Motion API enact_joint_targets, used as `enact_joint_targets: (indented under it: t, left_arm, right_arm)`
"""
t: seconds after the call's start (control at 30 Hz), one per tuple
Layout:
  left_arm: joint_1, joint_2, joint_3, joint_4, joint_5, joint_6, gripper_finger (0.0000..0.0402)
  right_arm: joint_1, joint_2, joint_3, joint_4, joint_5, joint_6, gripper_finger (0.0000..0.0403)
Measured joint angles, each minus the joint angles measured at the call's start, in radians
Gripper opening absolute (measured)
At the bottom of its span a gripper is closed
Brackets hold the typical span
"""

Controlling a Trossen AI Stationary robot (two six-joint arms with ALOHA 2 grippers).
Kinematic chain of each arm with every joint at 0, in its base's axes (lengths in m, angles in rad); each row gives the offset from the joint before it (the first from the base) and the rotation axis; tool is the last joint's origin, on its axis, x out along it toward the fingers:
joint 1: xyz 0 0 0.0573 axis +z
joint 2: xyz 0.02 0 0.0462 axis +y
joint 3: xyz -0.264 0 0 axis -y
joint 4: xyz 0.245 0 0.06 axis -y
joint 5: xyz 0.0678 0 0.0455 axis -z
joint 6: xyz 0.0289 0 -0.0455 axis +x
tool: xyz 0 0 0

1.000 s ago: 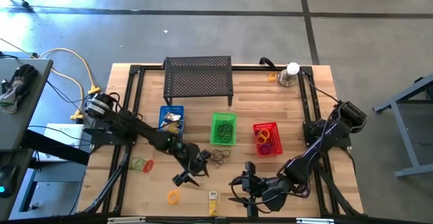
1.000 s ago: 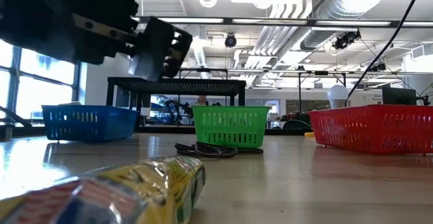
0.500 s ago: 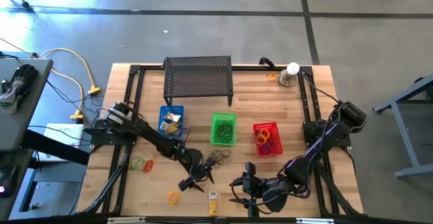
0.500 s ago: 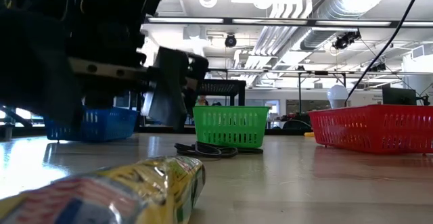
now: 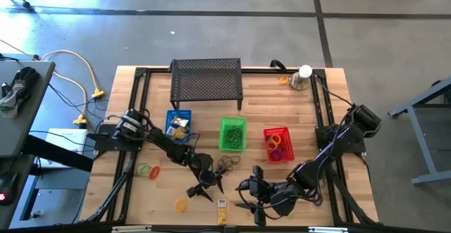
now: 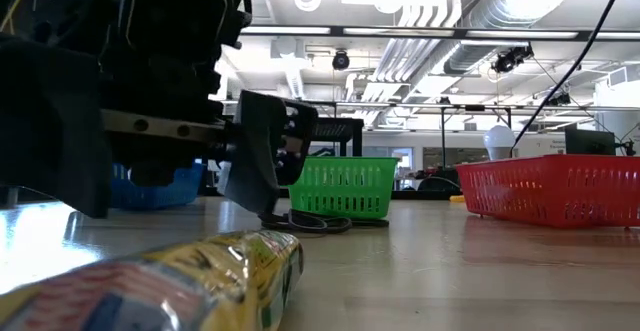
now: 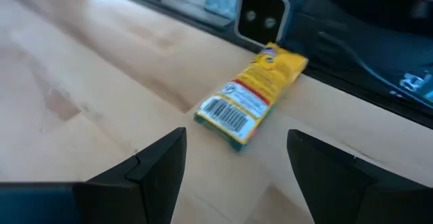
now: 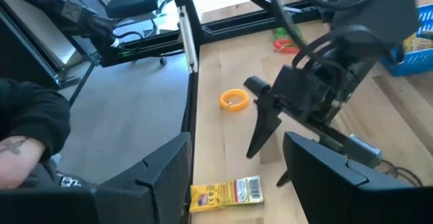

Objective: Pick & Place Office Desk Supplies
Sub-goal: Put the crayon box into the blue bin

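**Left arm drops in over the yellow packet**

Nearest the table's front edge lies the yellow packet, flat on the wood with its barcode end showing; in the left wrist view it sits just ahead of the two spread fingers, untouched. The left gripper has swung forward and down over the last second and now hangs low just behind that packet, jaws wide apart and empty. To me that looks like lining up for a grab, though the packet is not yet between the fingers.

Beside it, the right gripper waits near the front edge, jaws apart, holding nothing.

An orange loop lies close by at the front left, and a green and red pair further left. A tangle of dark loops sits in front of the green basket. Flanking it are the blue basket and red basket, both already holding items. So sorting seems partly done, with several pieces loose.
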Motion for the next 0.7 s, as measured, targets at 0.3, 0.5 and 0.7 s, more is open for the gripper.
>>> enact_joint_targets:
  t: [0.3,0.5,0.7]
  left_arm:
    - [-0.077,-0.002,0.000,-0.001,-0.203,-0.043,0.0250]
    - [-0.087,-0.002,0.000,0.002,-0.236,-0.049,0.0250]
    - [-0.087,-0.003,0.000,-0.002,-0.276,-0.014,0.0250]
  right_arm:
    - [-0.018,0.000,0.000,0.012,-0.051,0.018,0.0224]
    - [-0.016,0.000,0.000,0.039,-0.051,0.019,0.0224]
    - [-0.017,0.000,0.000,0.065,-0.051,0.019,0.0224]
